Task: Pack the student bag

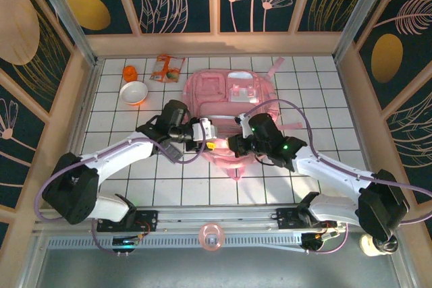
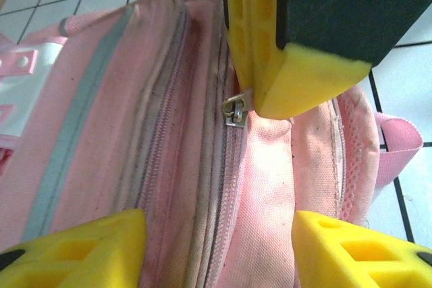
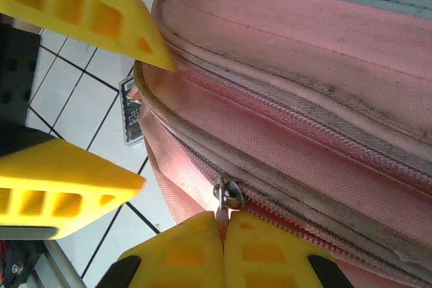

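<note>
Overhead, you have the white tiled surface (image 1: 317, 92) with the student bag (image 1: 233, 96) lying flat at its middle, and both arms reach in over the bag's near end. That view alone gives you the far-left clutter: a white bowl (image 1: 133, 92), a snack packet (image 1: 167, 67) and a small orange item (image 1: 129, 72) just beyond the bowl.

Your left tool (image 1: 202, 129) stands open. Its own camera shows the two yellow fingers (image 2: 101, 247) spread wide with pink fabric and a closed zip line between them. From the right wrist you can see what that camera hides: one left finger touches the bag's edge, the other hangs over bare tile beside it.

Your right tool (image 3: 224, 227) is closed, fingers pressed together on the pink tab of the zip pull (image 3: 229, 193). The left wrist shows the same metal pull against a right finger, too small to find from above.
</note>
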